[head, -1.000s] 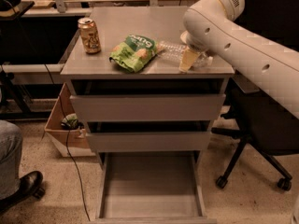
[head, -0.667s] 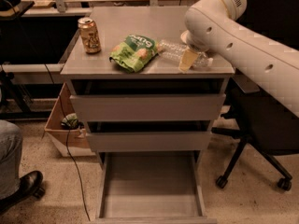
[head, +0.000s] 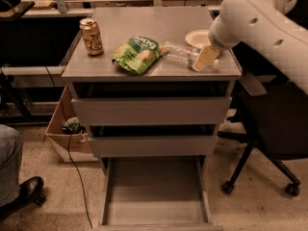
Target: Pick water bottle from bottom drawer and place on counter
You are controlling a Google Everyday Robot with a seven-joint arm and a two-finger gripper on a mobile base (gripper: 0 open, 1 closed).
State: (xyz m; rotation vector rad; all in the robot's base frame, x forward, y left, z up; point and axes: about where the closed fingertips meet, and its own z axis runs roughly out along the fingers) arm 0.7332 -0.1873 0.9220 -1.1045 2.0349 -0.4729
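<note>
The bottom drawer point(head: 154, 196) stands pulled out at the bottom centre of the frame. Its flat grey floor is bare, with no bottle in it. At the lower left a person's dark shoe point(head: 24, 191) rests on the speckled floor. Above the open drawer, the two upper drawers point(head: 151, 110) are shut.

Further back, in the upper middle of the frame, the counter point(head: 144, 23) carries everything. The water bottle point(head: 179, 54) lies on its side right of centre, its near end just beside a green chip bag point(head: 137, 54). A gold can point(head: 91, 36) stands upright at the counter's left side. A white plate point(head: 196, 36) sits behind the bottle, towards the right.

The gripper point(head: 204, 57), a pale wedge at the tip of the white arm point(head: 260, 18), sits above the right-hand end of the bottle, clear of it. It is open and does not grip the bottle.

Compared with a second ago, the arm has shifted a little to the right, uncovering the plate. The bottle, bag and can have not moved. With the bottle resting on the counter and the drawer empty, the placing looks essentially done. What likely remains is a clean retreat that does not roll the bottle.
</note>
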